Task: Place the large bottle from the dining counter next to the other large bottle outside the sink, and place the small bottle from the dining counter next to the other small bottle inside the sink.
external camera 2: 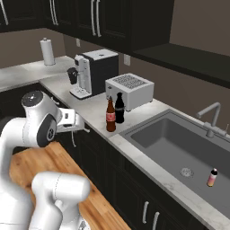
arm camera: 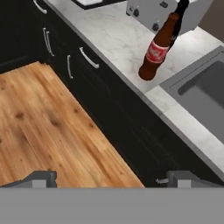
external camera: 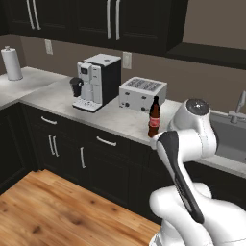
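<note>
The large bottle (external camera 2: 110, 116), brown with a red label, stands upright on the marble worktop just left of the sink (external camera 2: 155, 137). Close behind it stands the other large bottle (external camera 2: 119, 108), near-black. The hand view has the brown bottle (arm camera: 156, 51) at the upper right with the black one (arm camera: 180, 12) behind it. A small bottle (external camera 2: 212, 177) with a red label stands inside the basin near the drain. My gripper (external camera 2: 80, 126) hangs open and empty in front of the cabinet doors, below and left of the two bottles; its fingertips (arm camera: 43, 178) point over the wooden floor. The dining counter is out of view.
A coffee machine (external camera: 96, 81) and a toaster (external camera: 142, 93) stand on the worktop behind the bottles. A paper towel roll (external camera: 11, 63) is at the far left. The chrome faucet (external camera 2: 211, 117) rises behind the sink. Dark cabinets (arm camera: 87, 83) run under the counter edge.
</note>
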